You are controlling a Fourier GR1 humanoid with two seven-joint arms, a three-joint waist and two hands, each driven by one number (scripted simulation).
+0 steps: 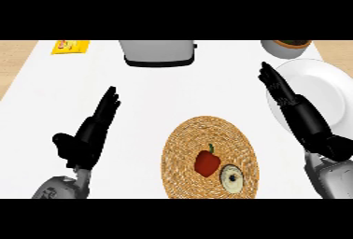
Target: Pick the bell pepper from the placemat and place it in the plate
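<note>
A red bell pepper (207, 162) with a green stem lies on the round woven placemat (207, 135), near its lower middle. A white plate (321, 91) sits at the right edge of the counter. My right hand (300, 114) stretches with straight fingers over the plate's left rim, to the right of the placemat and holding nothing. My left hand (89, 133) is open at the left, fingers pointing up, well apart from the placemat.
A pale round object (232, 179) with a dark centre lies on the placemat just right of the pepper. A silver toaster (157, 52) stands at the back centre, a yellow packet (70, 46) at back left, a bowl (288, 46) at back right.
</note>
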